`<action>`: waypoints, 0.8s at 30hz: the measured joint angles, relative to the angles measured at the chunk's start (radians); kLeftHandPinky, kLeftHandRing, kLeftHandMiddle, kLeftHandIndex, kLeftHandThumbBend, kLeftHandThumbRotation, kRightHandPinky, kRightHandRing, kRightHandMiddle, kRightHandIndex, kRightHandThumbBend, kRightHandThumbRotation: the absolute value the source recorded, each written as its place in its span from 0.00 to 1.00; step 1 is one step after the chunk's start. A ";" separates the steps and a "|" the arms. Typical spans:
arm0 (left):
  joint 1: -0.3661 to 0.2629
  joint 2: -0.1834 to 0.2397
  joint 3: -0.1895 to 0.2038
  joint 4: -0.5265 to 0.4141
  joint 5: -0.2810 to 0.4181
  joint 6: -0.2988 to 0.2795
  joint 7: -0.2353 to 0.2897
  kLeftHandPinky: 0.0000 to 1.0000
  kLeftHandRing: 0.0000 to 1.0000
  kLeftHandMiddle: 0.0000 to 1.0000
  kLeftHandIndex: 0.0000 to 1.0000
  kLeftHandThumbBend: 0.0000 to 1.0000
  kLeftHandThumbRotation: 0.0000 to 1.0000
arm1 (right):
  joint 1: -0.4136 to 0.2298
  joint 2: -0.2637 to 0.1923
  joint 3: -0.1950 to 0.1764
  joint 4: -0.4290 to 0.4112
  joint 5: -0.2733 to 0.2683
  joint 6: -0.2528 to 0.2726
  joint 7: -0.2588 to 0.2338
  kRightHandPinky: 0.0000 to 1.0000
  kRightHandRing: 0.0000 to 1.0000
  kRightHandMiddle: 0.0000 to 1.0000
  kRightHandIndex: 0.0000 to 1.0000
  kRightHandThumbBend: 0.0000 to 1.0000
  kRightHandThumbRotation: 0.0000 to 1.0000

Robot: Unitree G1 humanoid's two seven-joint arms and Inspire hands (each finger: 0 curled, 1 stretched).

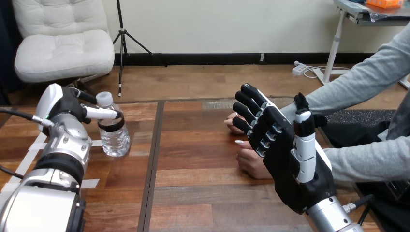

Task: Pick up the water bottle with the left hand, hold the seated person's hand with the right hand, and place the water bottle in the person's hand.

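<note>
Your left hand (67,108) has thumb and fingers curled round the upper part of the clear plastic water bottle with a white cap (115,137), which stands upright on the brown wooden table (203,193) at its left side. The high grip probably leaves the base free for the handover. Your right hand (290,164) is spread, fingers straight, in front of the person's nearer hand (249,162), likely poised to take it. Whether they touch cannot be told.

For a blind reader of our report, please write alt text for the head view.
The left robot hand grips a water bottle standing on the wooden table. The right robot hand, open, hangs before the person's hands at the right.
</note>
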 measured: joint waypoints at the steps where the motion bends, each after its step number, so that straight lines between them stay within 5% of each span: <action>1: 0.000 0.000 0.000 0.001 0.000 0.000 0.002 0.39 0.46 0.53 0.52 0.78 0.00 | 0.001 0.000 0.000 0.000 0.000 -0.001 0.000 0.97 0.97 0.96 0.94 0.88 1.00; 24: 0.000 -0.003 -0.018 0.007 0.012 -0.003 0.017 0.36 0.42 0.49 0.53 0.78 0.00 | 0.006 0.004 0.000 0.000 0.001 -0.014 -0.005 0.94 0.96 0.96 0.93 0.89 1.00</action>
